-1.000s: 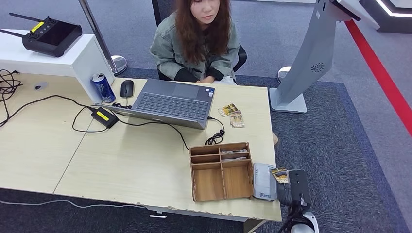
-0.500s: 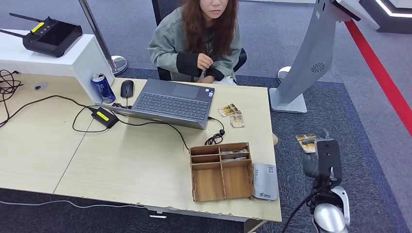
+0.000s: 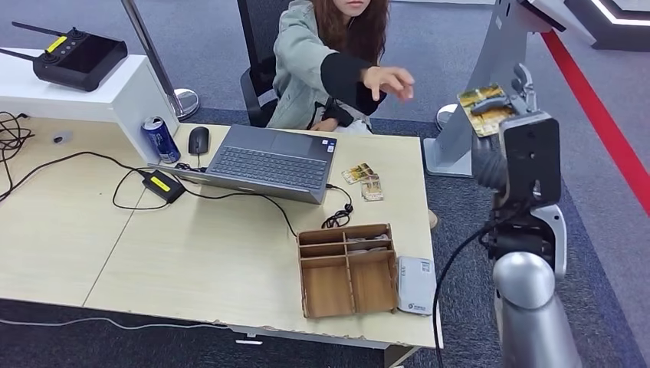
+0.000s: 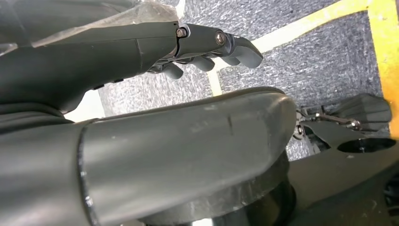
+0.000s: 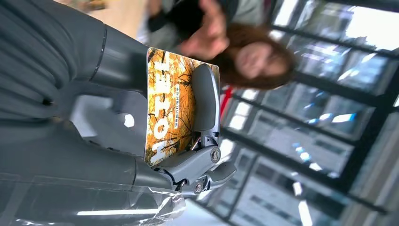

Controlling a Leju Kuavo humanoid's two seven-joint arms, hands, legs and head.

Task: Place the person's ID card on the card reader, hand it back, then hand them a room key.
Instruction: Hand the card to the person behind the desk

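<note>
My right hand is raised high beyond the table's right end and pinches an orange card printed HOTEL. A finger lies across the card's face. The person sits behind the laptop and stretches a hand toward the card, still apart from it. The white card reader lies bare at the table's front right corner. My left hand hangs over the carpet, fingers loosely curled, holding nothing.
A wooden compartment tray stands left of the reader. Two more cards lie by the open laptop. A can, mouse and cables sit further left. A grey kiosk stand rises behind my right hand.
My right hand has risen from beside the reader to high over the table's right end, carrying the card. The person leaned over and reached a hand out toward it.
</note>
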